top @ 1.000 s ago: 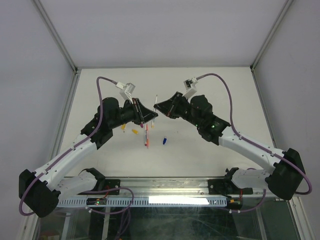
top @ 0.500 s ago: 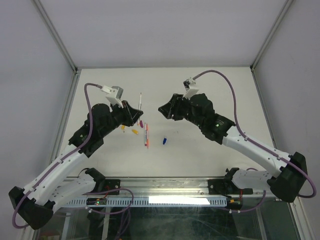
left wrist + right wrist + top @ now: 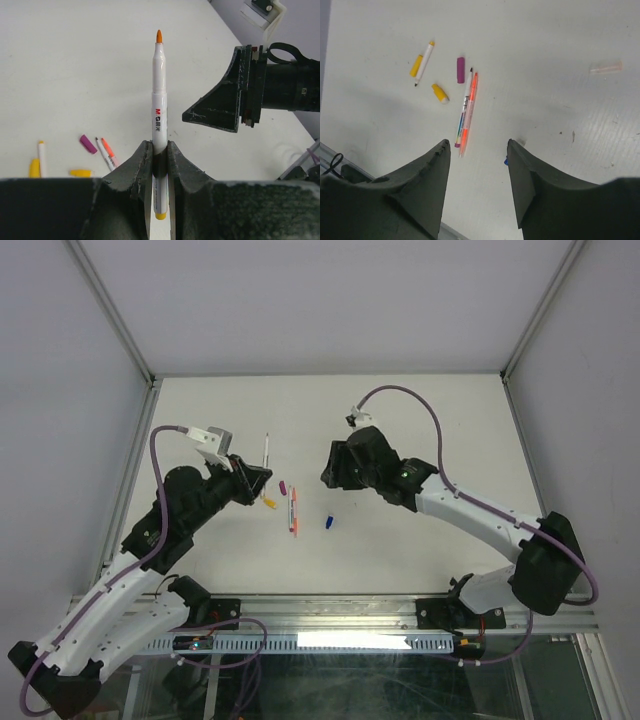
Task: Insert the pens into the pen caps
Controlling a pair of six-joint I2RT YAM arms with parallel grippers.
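Above table (image 3: 430, 415), left gripper (image 3: 158, 146) clamps orange-tipped pen (image 3: 159, 85); right gripper (image 3: 478, 146) parted, seemingly empty.

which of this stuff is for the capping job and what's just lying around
For the job: held pen, two pens lying together, short pen, yellow caps, purple cap, blue cap.
Just lying about: pale pink strip, unclear what; arm cables.

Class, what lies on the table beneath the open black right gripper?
A thin orange pen beside a white-barrelled pen. A small blue cap shows only partly, covered by a finger.
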